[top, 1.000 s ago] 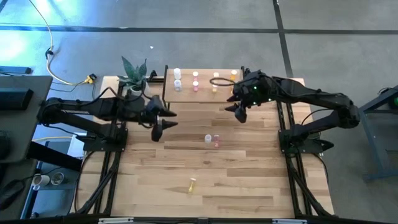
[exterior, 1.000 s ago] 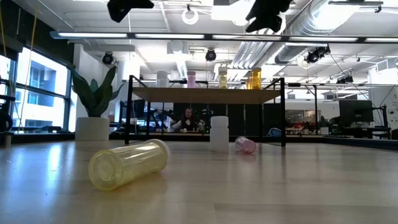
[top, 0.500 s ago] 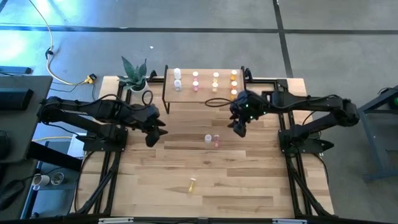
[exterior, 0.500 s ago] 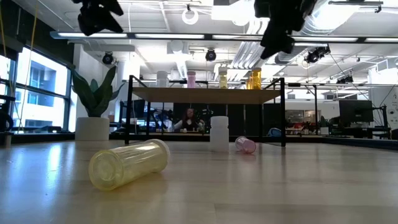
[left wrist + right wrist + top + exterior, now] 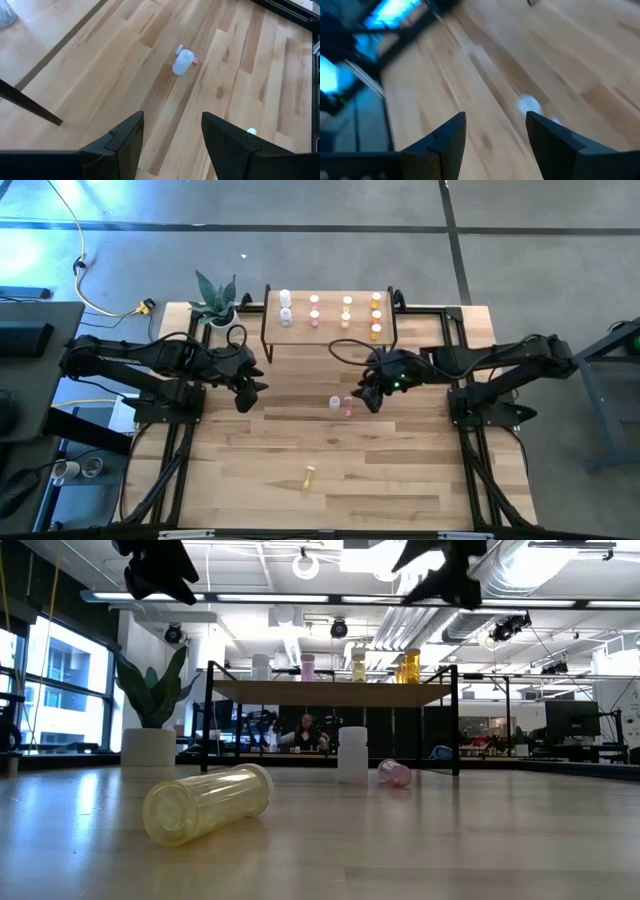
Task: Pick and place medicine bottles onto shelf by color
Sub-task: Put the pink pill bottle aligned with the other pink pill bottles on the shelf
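- The shelf [image 5: 330,330] stands at the far edge of the counter [image 5: 400,470], beside a potted plant [image 5: 215,305]; on its board sit medicine bottles in four short rows: white bottles [image 5: 285,307] nearest the plant, then pink bottles [image 5: 314,311], pale yellow bottles [image 5: 346,311], and orange bottles [image 5: 376,315] farthest from the plant.
- In front of the shelf, near the counter's middle, an upright white bottle [image 5: 335,403] stands just beside a pink bottle [image 5: 349,408] lying on its side; the low view shows the same pair below the shelf board, white one [image 5: 352,754] upright, pink one [image 5: 394,774] tipped over.
- Well away from the shelf, toward the counter's near edge, a pale yellow bottle [image 5: 309,476] lies on its side, alone; in the low view it lies closest to the camera [image 5: 208,803].
- The right tool [image 5: 368,395] hovers in front of the shelf, just beside the white-and-pink pair on the side away from the plant; its fingers [image 5: 447,137] stand apart with nothing between them; the right wrist view shows a blurred white cap [image 5: 529,105] beyond them.
- The left tool [image 5: 243,392] hangs above the counter in front of the plant, off the shelf's plant-side corner; its fingers [image 5: 122,142] are apart and empty; the left wrist view looks toward the white bottle [image 5: 182,62] and the pink one behind it.
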`<action>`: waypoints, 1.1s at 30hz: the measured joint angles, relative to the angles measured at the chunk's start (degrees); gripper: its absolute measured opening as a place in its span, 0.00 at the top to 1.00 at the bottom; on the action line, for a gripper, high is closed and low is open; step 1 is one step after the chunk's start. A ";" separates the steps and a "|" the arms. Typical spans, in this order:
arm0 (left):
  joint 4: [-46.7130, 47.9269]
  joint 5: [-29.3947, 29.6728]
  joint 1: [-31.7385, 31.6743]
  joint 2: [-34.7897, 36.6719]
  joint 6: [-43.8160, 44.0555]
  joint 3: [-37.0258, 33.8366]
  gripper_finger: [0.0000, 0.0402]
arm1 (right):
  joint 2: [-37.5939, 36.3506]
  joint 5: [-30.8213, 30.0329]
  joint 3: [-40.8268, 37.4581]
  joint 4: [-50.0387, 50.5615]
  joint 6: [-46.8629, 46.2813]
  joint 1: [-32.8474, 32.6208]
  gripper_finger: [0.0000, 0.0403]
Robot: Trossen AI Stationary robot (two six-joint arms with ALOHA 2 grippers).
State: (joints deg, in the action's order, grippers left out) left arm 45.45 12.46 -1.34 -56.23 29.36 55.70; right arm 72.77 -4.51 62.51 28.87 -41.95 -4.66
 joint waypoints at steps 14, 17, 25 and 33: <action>-0.26 0.19 -0.13 0.00 -8.39 0.00 0.53 | 9.48 -9.05 14.89 5.45 -4.40 -5.64 0.51; -0.24 0.17 -0.13 0.00 -9.22 0.00 0.53 | 13.88 -9.12 19.76 15.44 -6.70 -5.13 0.51; -0.20 0.16 -0.13 0.00 -9.14 0.00 0.53 | 22.41 -8.51 22.99 22.78 -16.88 -4.84 0.51; -0.22 0.16 -0.13 0.00 -9.01 0.00 0.53 | 29.60 -8.87 22.90 26.90 -28.21 -5.32 0.51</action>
State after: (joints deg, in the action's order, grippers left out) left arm 45.23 12.62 -1.48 -56.23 20.36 55.70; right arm 102.37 -13.37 85.41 55.77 -70.16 -9.98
